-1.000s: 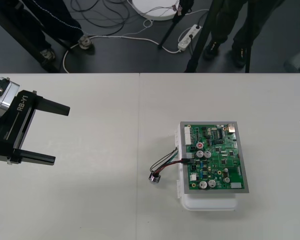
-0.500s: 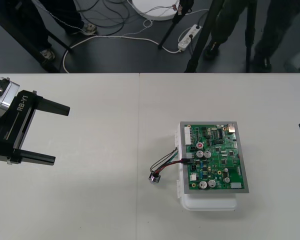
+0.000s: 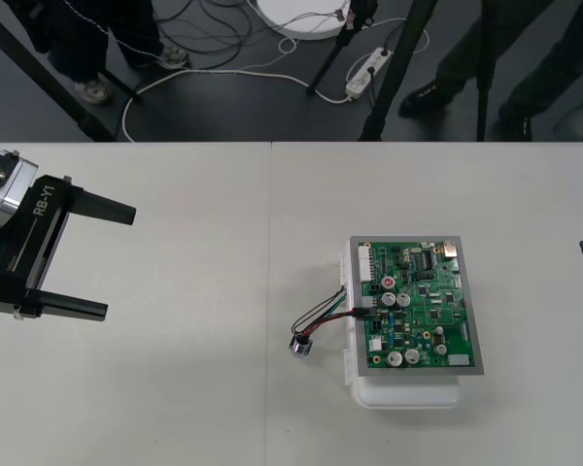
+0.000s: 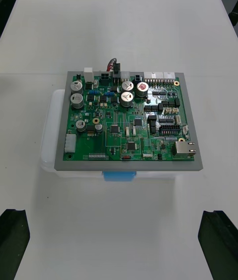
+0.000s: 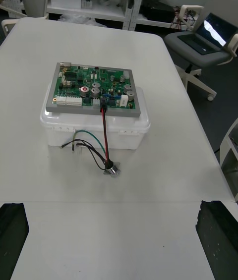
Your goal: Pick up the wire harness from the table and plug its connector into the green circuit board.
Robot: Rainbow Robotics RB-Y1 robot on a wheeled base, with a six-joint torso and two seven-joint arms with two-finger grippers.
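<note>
The left end effector (image 3: 120,261) is waiting wide open at its own side of the desk (image 3: 175,388), well apart from the green circuit board (image 3: 423,306) on its white base (image 3: 408,393). The right end effector (image 4: 115,214) is facing the board from the other side, fingers likewise far apart — both empty. The wire harness (image 3: 323,316) is lying by the board's left edge, its black plug (image 3: 367,303) appearing seated in a connector there and its metal socket (image 3: 300,345) resting on the desk — a passing finger could be snagging that loose loop and tugging out a plug that may be only partly seated.

One circuit board (image 3: 423,306), one white base (image 3: 408,393), one wire harness (image 3: 323,316), two pincers (image 3: 120,261) (image 4: 117,245).
</note>
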